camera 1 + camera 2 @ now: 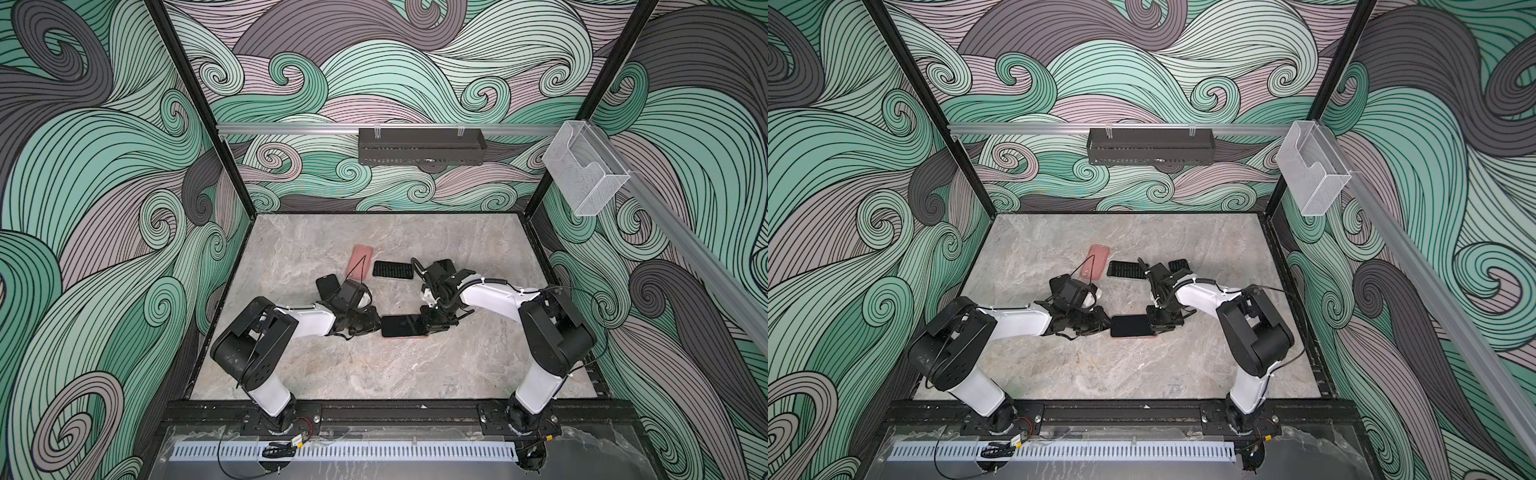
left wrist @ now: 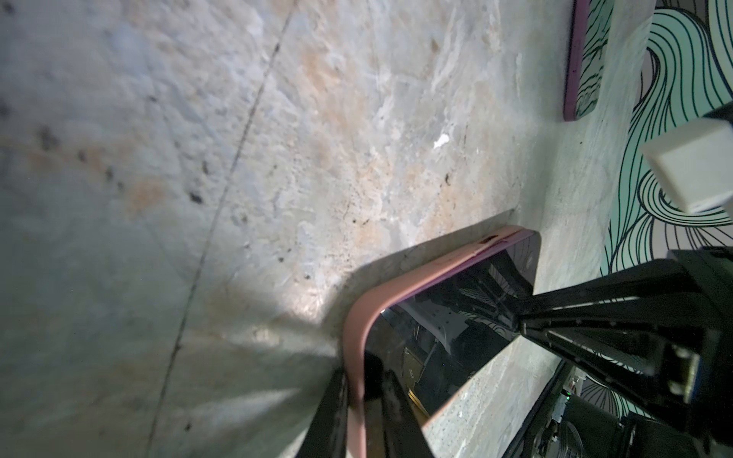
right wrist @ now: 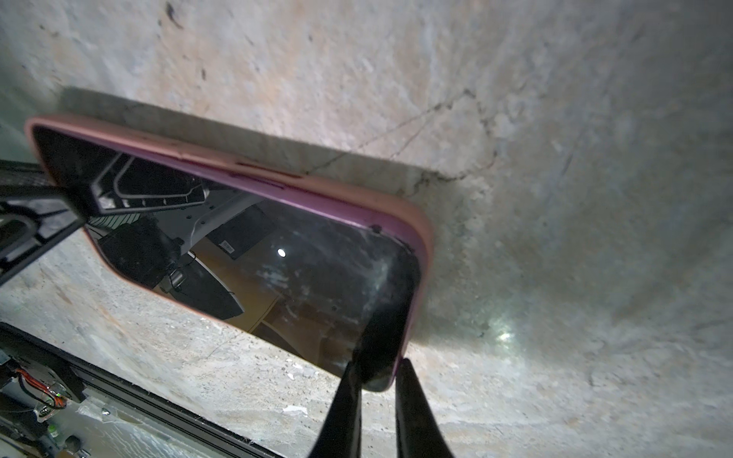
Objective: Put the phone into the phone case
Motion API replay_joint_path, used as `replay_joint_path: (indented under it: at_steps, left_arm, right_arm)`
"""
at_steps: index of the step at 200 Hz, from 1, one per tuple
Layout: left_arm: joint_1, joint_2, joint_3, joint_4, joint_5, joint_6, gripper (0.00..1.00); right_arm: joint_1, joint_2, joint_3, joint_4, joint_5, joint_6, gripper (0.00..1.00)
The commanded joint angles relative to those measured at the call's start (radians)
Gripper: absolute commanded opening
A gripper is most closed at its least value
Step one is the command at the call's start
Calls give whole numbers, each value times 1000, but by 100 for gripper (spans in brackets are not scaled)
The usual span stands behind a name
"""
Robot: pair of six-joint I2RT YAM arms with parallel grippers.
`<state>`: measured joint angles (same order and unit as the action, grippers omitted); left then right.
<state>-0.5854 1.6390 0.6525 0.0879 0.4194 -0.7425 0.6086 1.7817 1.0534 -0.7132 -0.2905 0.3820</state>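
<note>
Two tools, one phone [image 1: 403,325]!
Left tool [image 2: 359,372] bites one end of the pink phone case [image 3: 317,198], right tool [image 3: 377,366] the opposite end; the phone sits inside it, screen up, between them.

**Where your four cameras sit**

Your two top views come from one stereo head, high above the front edge of the counter [image 1: 374,374], looking down and toward the back wall [image 1: 395,83]. Both take in the whole counter, almost identically. Your left wrist camera rides just behind the left gripper [image 2: 363,372], very close to the counter, looking along its fingers [image 2: 331,420]. Your right wrist camera sits likewise behind the right gripper [image 3: 378,368]. Both wrist views share the phone [image 2: 456,317], seen from opposite ends; both top views show it mid-counter.
</note>
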Motion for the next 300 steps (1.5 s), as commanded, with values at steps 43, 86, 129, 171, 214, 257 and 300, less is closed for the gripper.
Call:
replay_joint_path:
  at_steps: [43, 86, 129, 171, 214, 257, 300]
  left_arm:
    - [-22, 25, -30, -157, -39, 17, 20]
    - [-22, 26, -32, -159, -41, 17, 20]
    - [-23, 26, -34, -156, -41, 15, 20]
    - [-24, 27, -33, -157, -39, 18, 20]
    - [-23, 32, -26, -157, -36, 17, 20]
    - [-24, 33, -26, -157, -36, 19, 19]
    - [-24, 34, -28, -155, -36, 19, 19]
  right_arm:
    - [98, 209, -96, 225, -33, 20, 15]
    - [100, 218, -100, 227, -21, 26, 15]
    - [102, 237, -101, 225, -9, 27, 15]
    - [103, 246, -101, 232, -9, 31, 15]
    - [106, 257, -101, 233, -3, 36, 15]
    - [109, 264, -100, 230, 19, 43, 15]
    - [115, 271, -99, 225, 37, 52, 15]
